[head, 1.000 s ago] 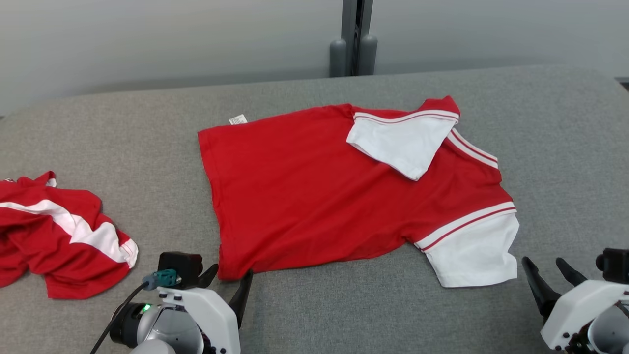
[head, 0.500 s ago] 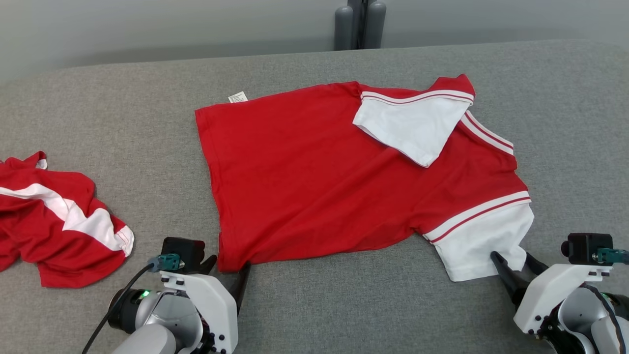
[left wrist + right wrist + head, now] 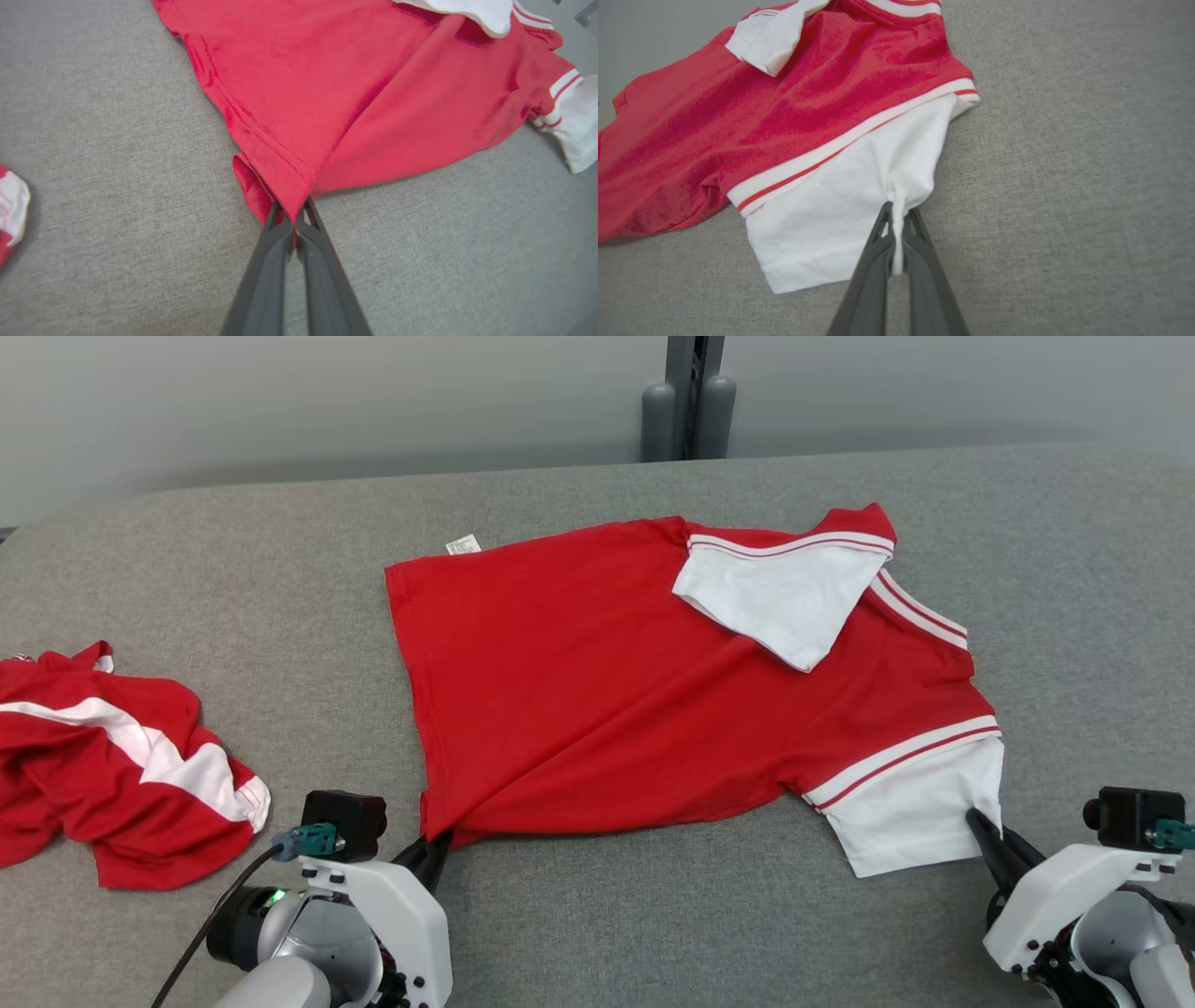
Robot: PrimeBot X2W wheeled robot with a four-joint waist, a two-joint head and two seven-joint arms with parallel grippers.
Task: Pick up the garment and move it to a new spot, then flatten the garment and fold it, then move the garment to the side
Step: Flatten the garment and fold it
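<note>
Both tools (image 3: 437, 843) (image 3: 977, 819) tight on garment (image 3: 597, 681)

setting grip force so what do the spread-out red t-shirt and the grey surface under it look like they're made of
Red T-shirt: looks like soft knit jersey, perhaps cotton or a blend, matte; it gathers into soft creases and shows a stitched hem. Grey table surface: seemingly a woven or felt-like fabric cover, matte, with fine heathered grain; what lies beneath cannot be told.

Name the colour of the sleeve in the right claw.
White sleeve; clearest in the right wrist view.
</note>
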